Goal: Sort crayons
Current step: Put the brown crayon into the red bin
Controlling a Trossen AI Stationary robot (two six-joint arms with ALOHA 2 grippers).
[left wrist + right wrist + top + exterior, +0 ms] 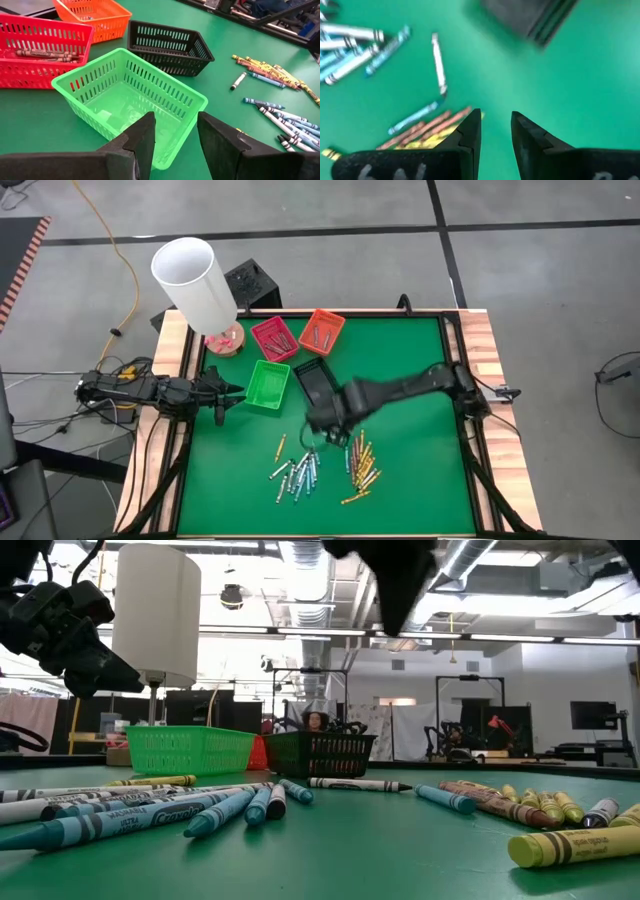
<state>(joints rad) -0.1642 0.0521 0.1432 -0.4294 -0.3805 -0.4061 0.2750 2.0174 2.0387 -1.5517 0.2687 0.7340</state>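
Observation:
Loose crayons lie on the green mat in two heaps: light blue and grey-white ones (298,473) and yellow and brown ones (362,465). They also show in the low view (200,808). Red (274,337), orange (321,330), green (267,383) and black (312,378) trays stand at the far middle. My right gripper (318,430) hangs open and empty above the mat, just far of the heaps; its wrist view (495,125) shows a grey-white crayon (438,62) ahead. My left gripper (175,135) is open and empty beside the green tray (130,95).
The red tray (30,35) holds a few brown crayons, and the orange tray holds some too. A tall white cylinder (195,280) on a pink base stands at the far left corner. Wooden rails (495,380) edge the mat on the left and right.

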